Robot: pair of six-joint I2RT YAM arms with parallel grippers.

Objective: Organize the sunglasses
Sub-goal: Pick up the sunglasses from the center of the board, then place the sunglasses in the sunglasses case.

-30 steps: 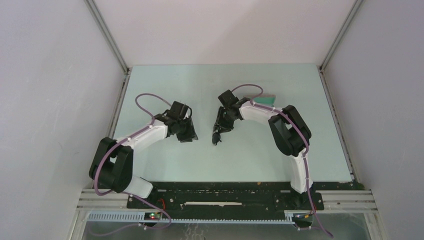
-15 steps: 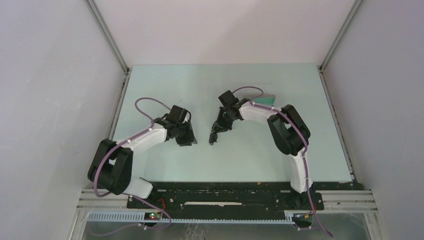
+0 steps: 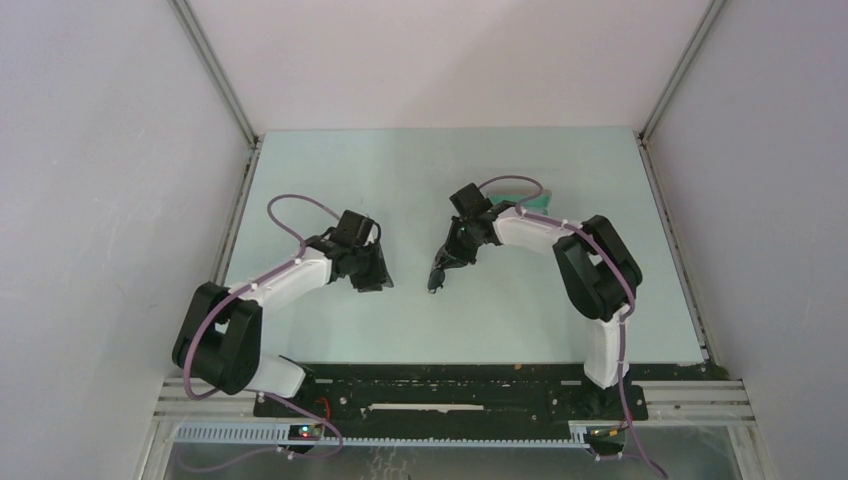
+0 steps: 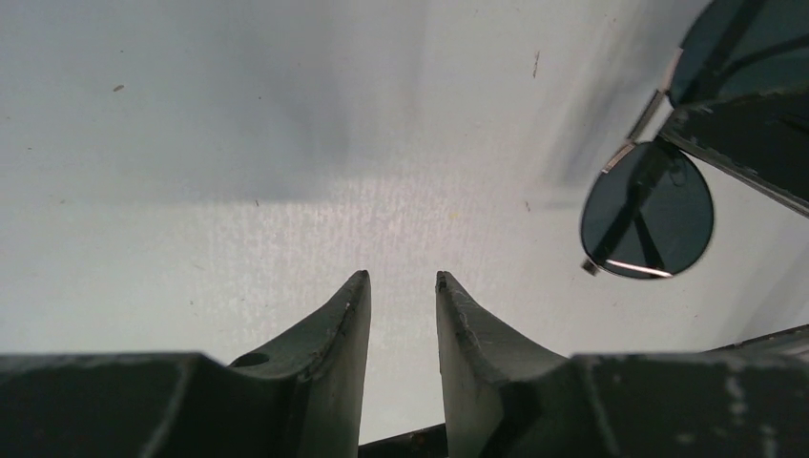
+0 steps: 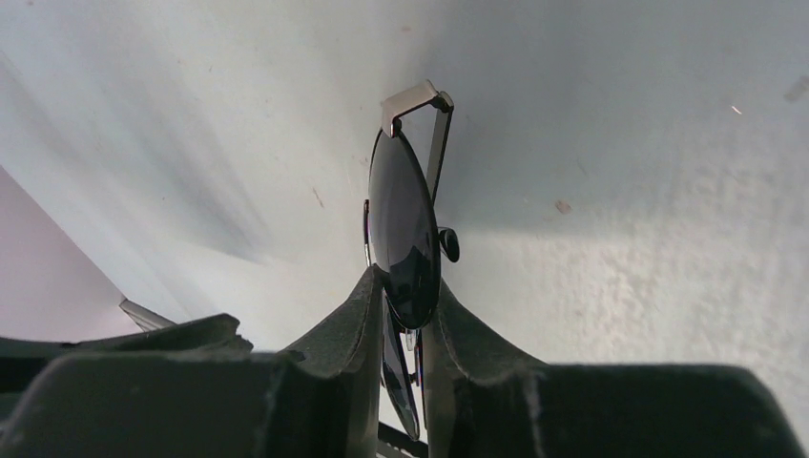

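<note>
**Top external view.** We are looking down on the flat, pale green bench [image 3: 330,330]. The left fingers [image 3: 371,272] are hanging low over the bench, left of its centre. We cannot tell their opening from this view. The right fingers [image 3: 442,268] are pointing down and toward the left arm. They are gripping the thin black wire-frame sunglasses with dark oval lenses [image 3: 435,281] near the middle of the bench. The two sets of fingers are sitting near each other but apart. Behind the right arm, a green-edged object [image 3: 537,199] is showing only in part, because the arm is covering the rest.

**Left wrist view.** The left fingers [image 4: 358,305] are standing a narrow gap apart, with only bare bench [image 4: 191,191] showing between them; they are holding nothing. The sunglasses [image 4: 649,212] are appearing at the upper right. One lens is showing whole and the other is being cut by the picture edge. A dark finger of the right arm [image 4: 754,134] is crossing between the two lenses.

**Right wrist view.** The right fingers [image 5: 355,324] are clamping the bridge of the sunglasses [image 5: 405,215] from both sides. One lens is standing edge-on beyond them, and its metal hinge corner is pointing away toward the bench [image 5: 668,239]. We cannot tell whether the frame is touching the bench.
</note>
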